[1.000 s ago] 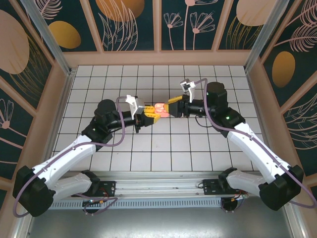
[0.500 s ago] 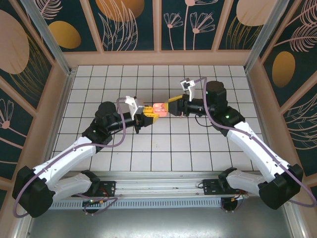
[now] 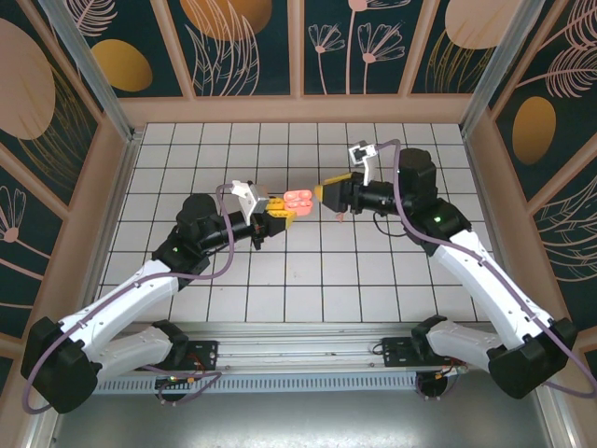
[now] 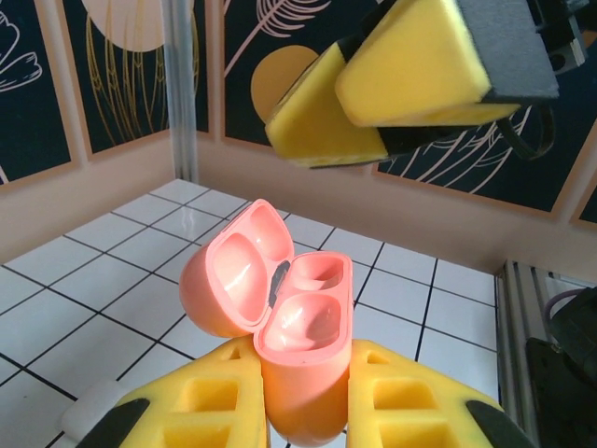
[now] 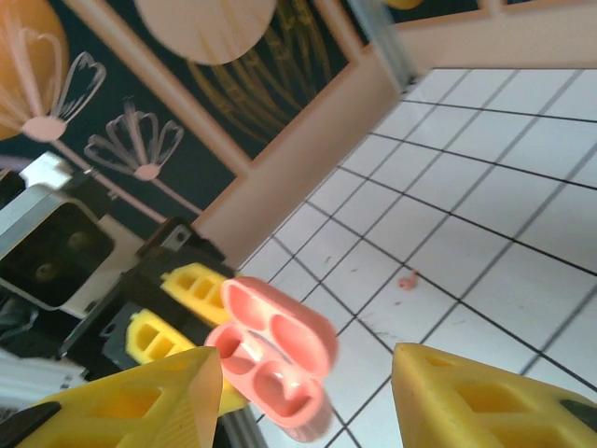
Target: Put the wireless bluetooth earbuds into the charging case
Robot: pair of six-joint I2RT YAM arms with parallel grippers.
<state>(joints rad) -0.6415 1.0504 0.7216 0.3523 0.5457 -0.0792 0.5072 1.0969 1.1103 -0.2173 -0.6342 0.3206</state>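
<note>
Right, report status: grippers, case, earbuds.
Left gripper shut on open pink charging case, both wells empty. Right gripper open, empty, facing the case. One small pink earbud lying on the tiled floor. Nothing in the gap between them.

You get bright, even overhead light; the tiled floor [image 3: 308, 271] shows only soft shadows under the arms [image 3: 131, 294]. Left wrist view: charging case [image 4: 303, 345] sharp, faint sheen on far tiles. Right wrist view: right gripper's fingers [image 5: 471, 397] blurred at the bottom edge, case slightly soft.
</note>
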